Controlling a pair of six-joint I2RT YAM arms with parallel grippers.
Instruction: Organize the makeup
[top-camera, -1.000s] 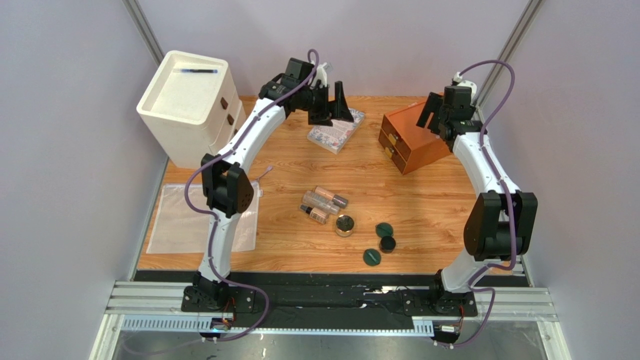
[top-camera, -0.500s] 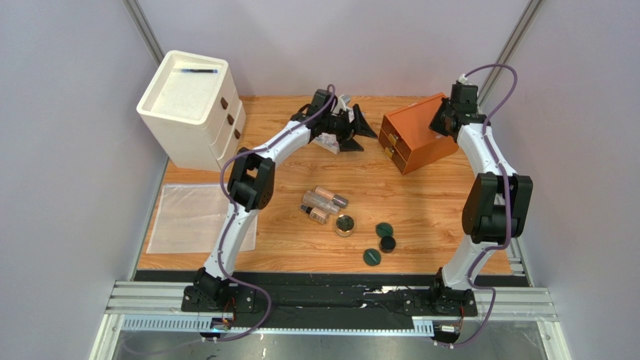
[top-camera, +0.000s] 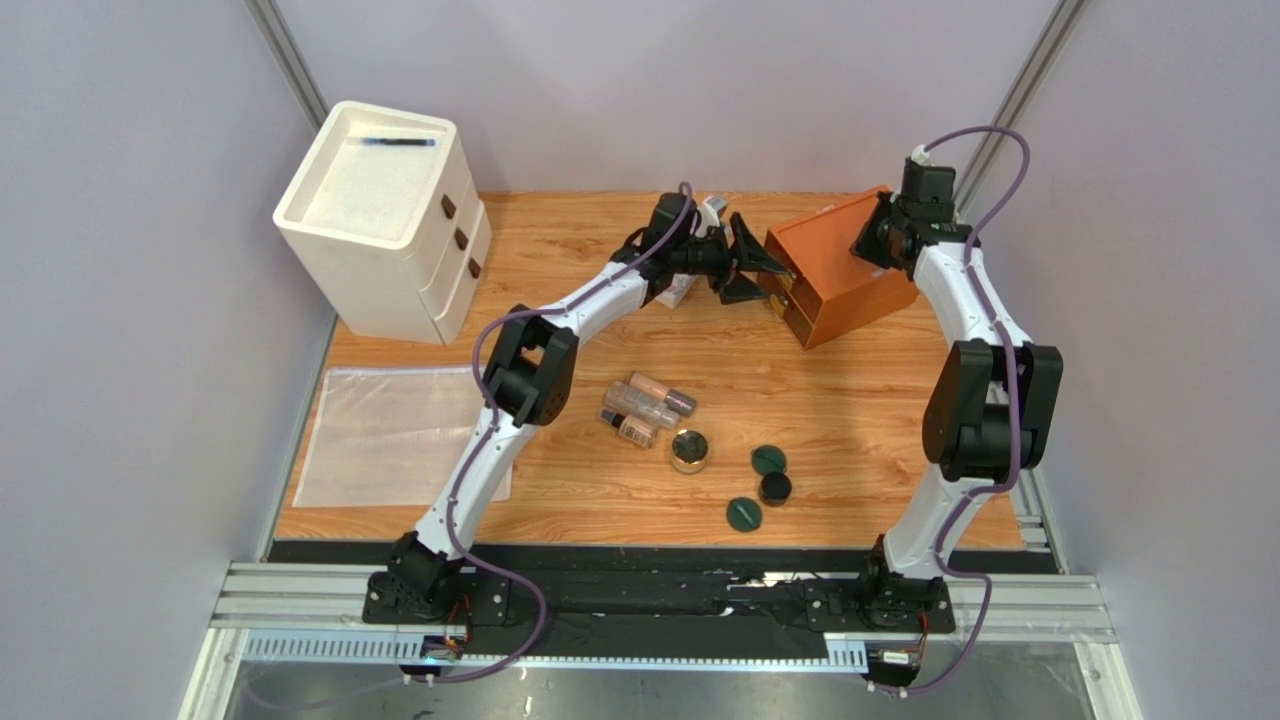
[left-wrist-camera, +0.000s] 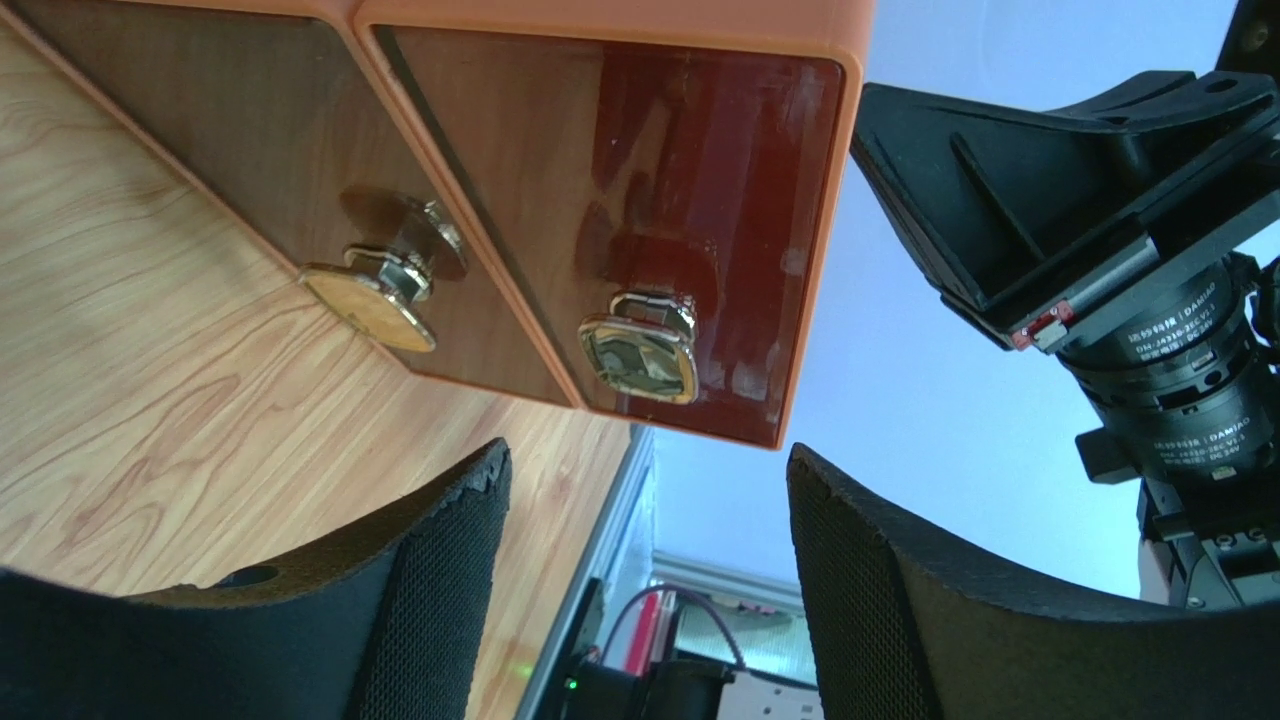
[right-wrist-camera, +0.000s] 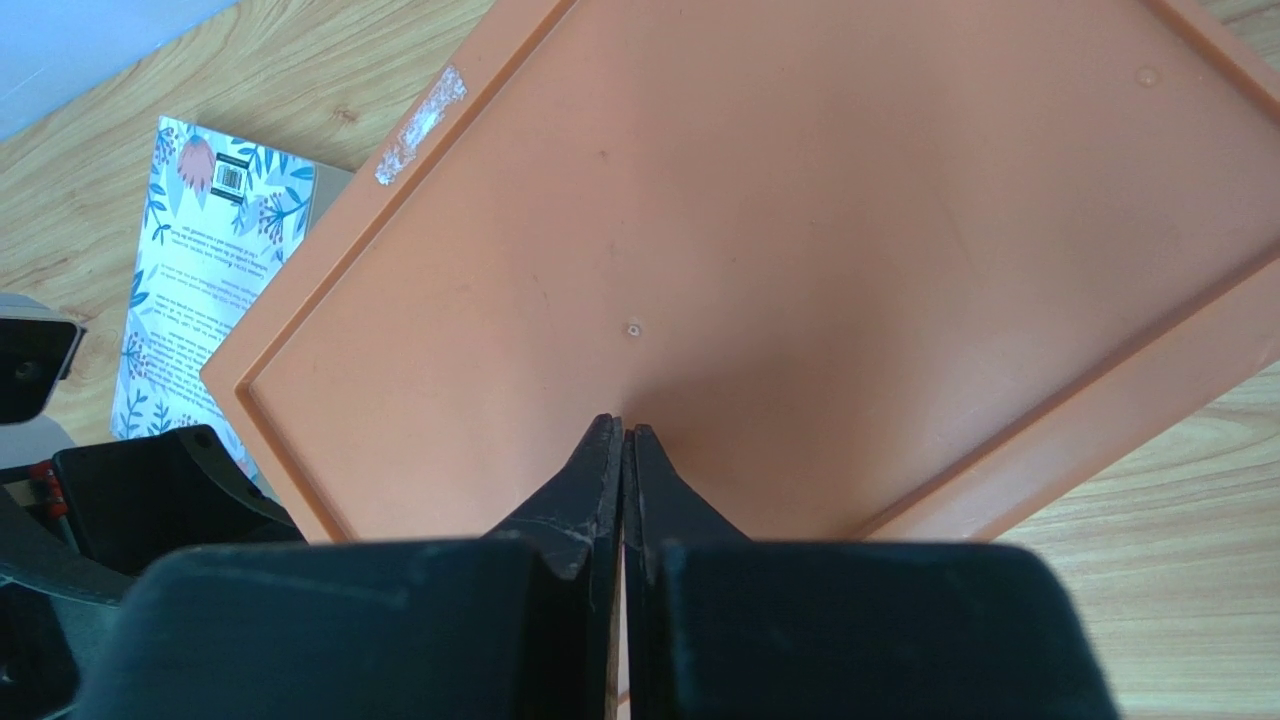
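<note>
Facing the orange drawer box (top-camera: 842, 273) with our left gripper (left-wrist-camera: 646, 458) spread wide, we see its gold pull (left-wrist-camera: 642, 347) straight ahead between the fingers (left-wrist-camera: 421, 585), our right gripper (right-wrist-camera: 621, 435) pinched shut, empty, on the box top, and the makeup (top-camera: 649, 402) lying loose near-centre in front of both.

A wooden table (top-camera: 842, 405) stands between plain pale lilac walls (top-camera: 135, 375), with a metal rail (top-camera: 301, 600) along its near edge. A white drawer cabinet (top-camera: 376, 210) sits at its far left, a small orange drawer chest (top-camera: 827, 252) at its far right. The light is soft and even.
</note>
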